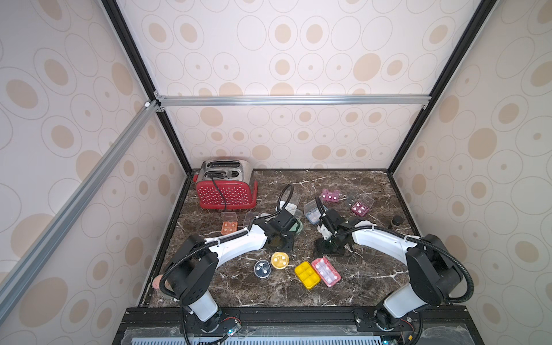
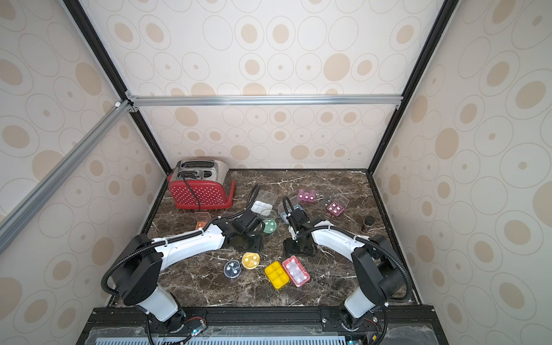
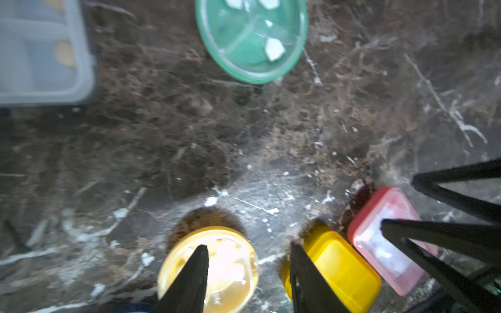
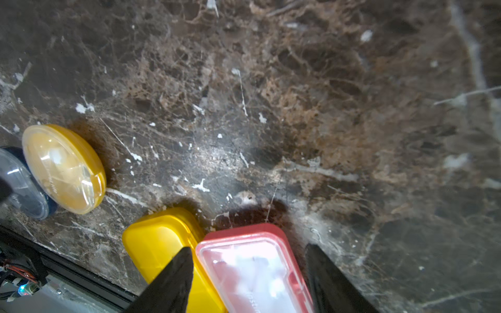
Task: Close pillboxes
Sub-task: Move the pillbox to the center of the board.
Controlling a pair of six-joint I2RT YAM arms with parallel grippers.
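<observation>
1. The left hand [image 3: 248,248] hung open and empty, its two fingers apart over the tabletop [image 3: 162,135].
2. In the wrist view its fingertips framed the round yellow box [image 3: 233,268] on one side and the yellow box [image 3: 341,265] on the other. Both had their lids down, and neither was gripped.
3. The right hand [image 4: 249,248] was open too, with its fingers spread wide. The red box [image 4: 249,271] showed between them in its wrist view, but no finger visibly touched it.
4. In both top views that hand hovered just behind the red box, which lay shut with one long side touching the yellow box. Both sat near the front middle of the tabletop.
5. The round yellow box sat to their left, and a shut round blue box [image 1: 263,268] lay just beside it.
6. Behind the left hand lay a green box [image 2: 270,226]; I could not tell whether its lid was down. Behind that, a white box [image 2: 261,206] stood with its lid up.
7. Behind the right wrist, a blue box [image 1: 312,216] was open. Farther back, a pink box [image 1: 330,195] and a maroon box [image 1: 359,208] also had their lids raised.
8. At the left, an orange box [image 1: 229,227] sat open in front of the toaster [image 1: 225,188].
9. A dark jar [image 1: 396,221] stood near the right edge.
</observation>
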